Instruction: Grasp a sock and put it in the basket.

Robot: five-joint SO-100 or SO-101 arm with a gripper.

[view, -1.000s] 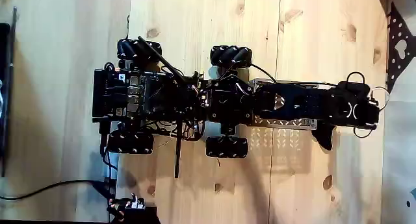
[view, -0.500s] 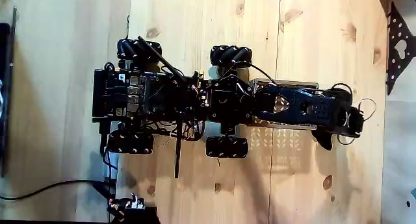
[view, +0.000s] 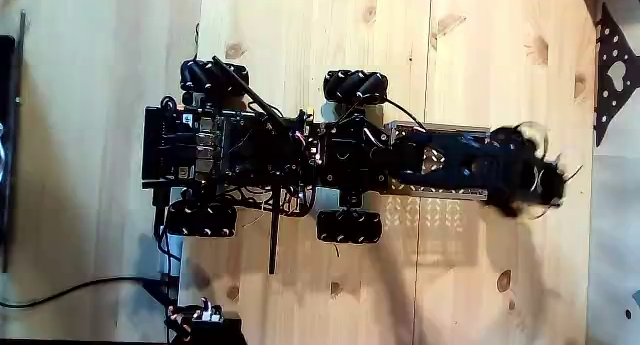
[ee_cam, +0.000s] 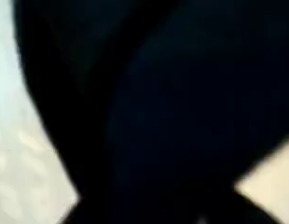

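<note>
In the fixed view my black arm reaches right from a wheeled base, and its end is blurred by motion. The gripper (view: 522, 190) sits at that end, just past the right end of the pale lattice basket (view: 440, 217) that lies under the arm. A dark soft lump, the sock (view: 505, 207), lies on the table at the gripper's lower side. A blurred black mass of the sock (ee_cam: 182, 112) fills most of the wrist view, very close to the lens, so the jaws are hidden.
The wheeled base (view: 230, 150) with its black roller wheels (view: 355, 85) stands mid-table on light wood boards. A black cable (view: 80, 285) runs along the lower left. A black perforated plate (view: 612, 75) lies at the right edge.
The arm's end has drawn back leftward from the right edge and now blurs with motion. The dark sock stayed in its place on the table.
</note>
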